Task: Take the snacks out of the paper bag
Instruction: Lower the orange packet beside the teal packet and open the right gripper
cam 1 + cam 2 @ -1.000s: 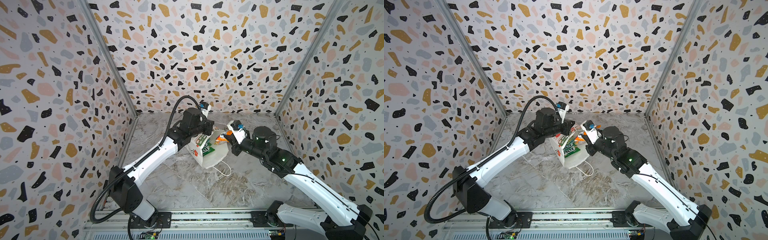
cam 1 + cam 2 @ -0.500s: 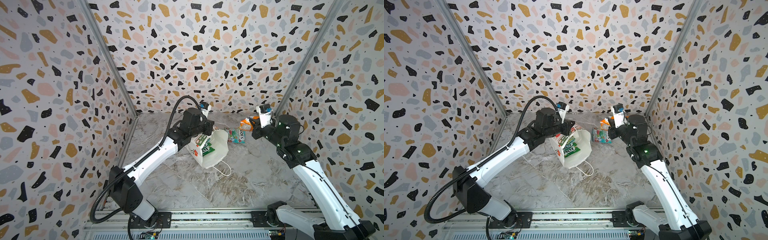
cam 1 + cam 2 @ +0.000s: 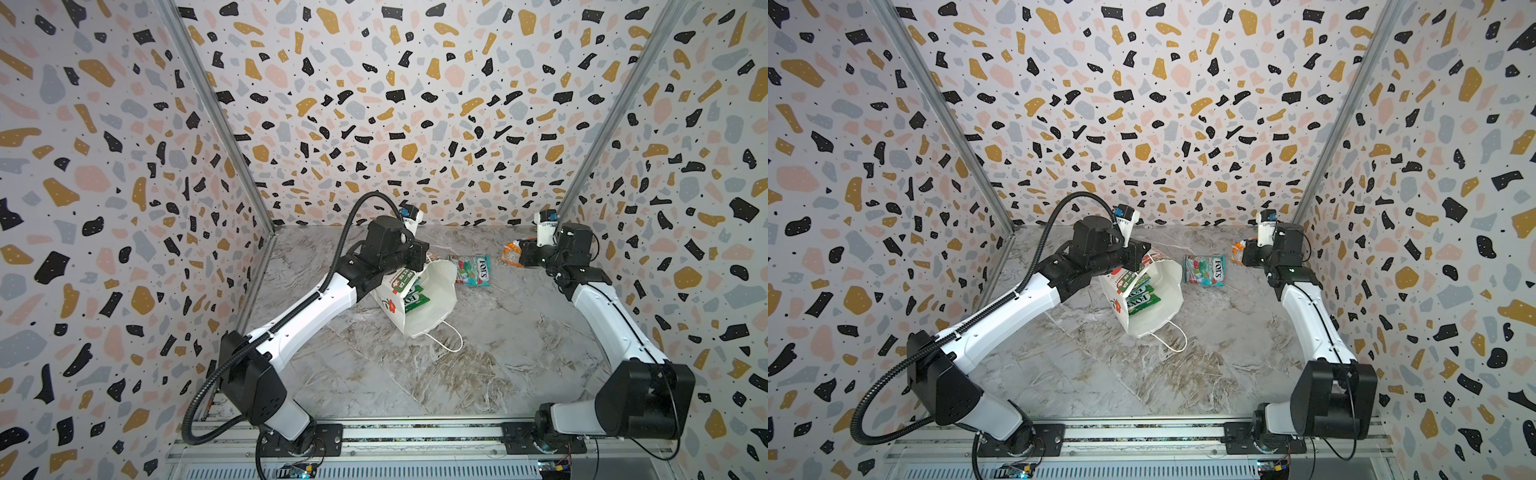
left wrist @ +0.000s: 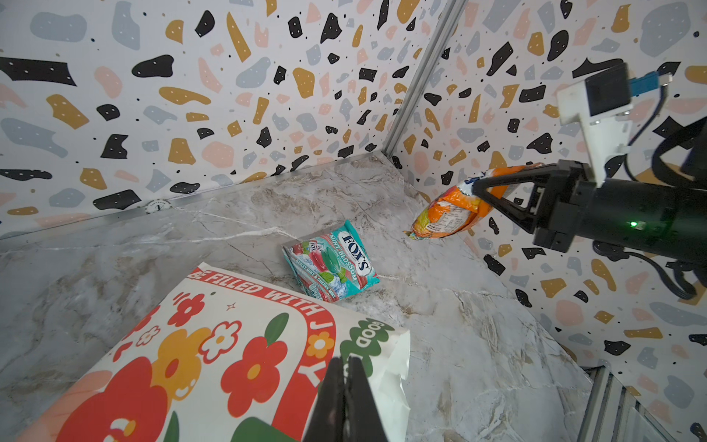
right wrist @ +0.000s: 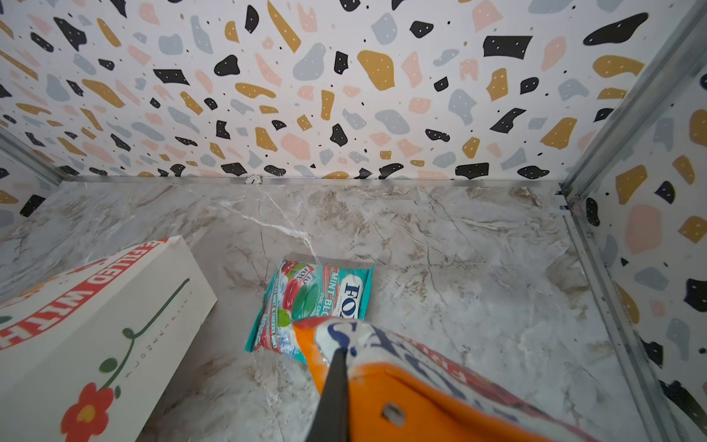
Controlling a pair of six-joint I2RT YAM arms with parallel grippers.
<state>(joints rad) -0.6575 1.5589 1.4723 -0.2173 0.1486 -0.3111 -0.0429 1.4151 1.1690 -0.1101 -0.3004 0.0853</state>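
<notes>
Handling the orange packet (image 4: 447,212) calls for a light touch: judge it thin, glossy, floppy and slick, nearly weightless, so pinch a crimped end seam, not the puffy middle. Your right fingers (image 5: 336,386) are clamped on one end of it, and it hangs clear of the tabletop (image 3: 519,332) near the back right corner. Your left fingers (image 4: 359,402) are pressed together on the rim of the tilted paper bag (image 3: 432,299), green packets (image 3: 415,297) inside; the teal packet (image 3: 471,270) lies just beside it.
</notes>
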